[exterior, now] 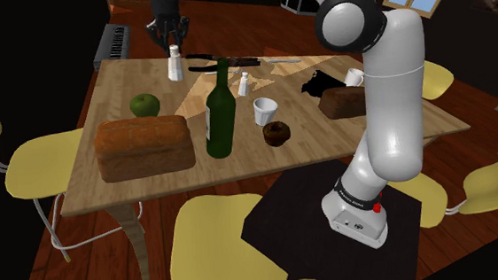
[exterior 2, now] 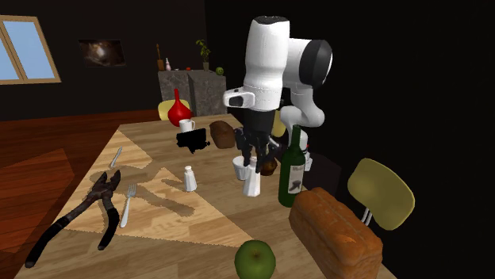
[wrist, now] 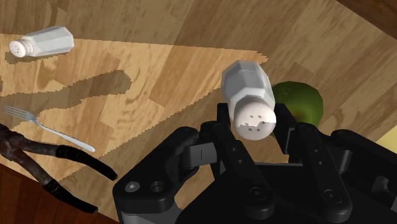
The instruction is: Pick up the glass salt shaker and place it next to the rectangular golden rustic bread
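A pale wooden plank table [exterior: 240, 169] spans the middle of the shoulder view, ringed by yellow moulded chairs [exterior: 218, 243] on thin metal legs. In the second exterior view, a reddish-brown board floor [exterior 2: 47, 150] lies at the left. A wood-framed window [exterior 2: 28, 49] showing blue sky sits upper left. The dark wall [exterior 2: 119, 87] carries a framed picture [exterior 2: 101, 52], and a bright patch of light [exterior 2: 182, 214] crosses the tabletop.

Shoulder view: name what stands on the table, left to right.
Green apple → left salt shaker → green bottle → right salt shaker → white cup → dark brown loaf. Left out for overlap: big loaf, doughnut, mug.
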Controlling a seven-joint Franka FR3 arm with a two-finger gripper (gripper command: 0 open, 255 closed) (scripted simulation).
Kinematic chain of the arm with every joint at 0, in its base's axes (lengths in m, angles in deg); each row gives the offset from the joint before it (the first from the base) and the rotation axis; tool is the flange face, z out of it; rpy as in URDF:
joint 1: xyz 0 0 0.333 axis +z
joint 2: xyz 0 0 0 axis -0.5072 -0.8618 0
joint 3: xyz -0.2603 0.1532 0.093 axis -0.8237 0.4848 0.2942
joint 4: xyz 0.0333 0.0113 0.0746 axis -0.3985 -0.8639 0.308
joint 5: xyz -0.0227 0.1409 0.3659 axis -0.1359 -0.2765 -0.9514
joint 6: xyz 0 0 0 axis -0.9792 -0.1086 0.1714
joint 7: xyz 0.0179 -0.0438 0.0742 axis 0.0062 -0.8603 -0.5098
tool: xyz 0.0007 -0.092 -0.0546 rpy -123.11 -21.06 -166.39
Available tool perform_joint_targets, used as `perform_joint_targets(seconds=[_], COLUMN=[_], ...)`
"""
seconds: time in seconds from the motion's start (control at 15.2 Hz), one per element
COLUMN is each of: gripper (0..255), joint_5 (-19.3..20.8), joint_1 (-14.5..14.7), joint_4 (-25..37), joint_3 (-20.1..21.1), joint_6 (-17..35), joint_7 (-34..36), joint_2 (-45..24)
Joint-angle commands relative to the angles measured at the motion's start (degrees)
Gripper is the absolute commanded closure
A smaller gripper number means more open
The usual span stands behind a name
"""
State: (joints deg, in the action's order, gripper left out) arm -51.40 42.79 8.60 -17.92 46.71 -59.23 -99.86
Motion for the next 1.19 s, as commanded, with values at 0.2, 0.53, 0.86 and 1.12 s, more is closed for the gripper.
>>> perform_joint_targets(seconds=[0.2,0.53,0.86,1.12], gripper=[255,255,255,255], joint_5=[0.0,0.1,0.1,0.2], joint_1=[-0.1,-0.2,-0.2,-0.3], joint_4=[-5.3,-10.0,-14.0,-16.7], joint_3=[0.0,0.0,0.0,0.0], joint_6=[4.4,8.5,12.4,15.3], joint_7=[0.4,0.8,1.2,1.4], joint_2=[0.9,1.5,1.6,1.4])
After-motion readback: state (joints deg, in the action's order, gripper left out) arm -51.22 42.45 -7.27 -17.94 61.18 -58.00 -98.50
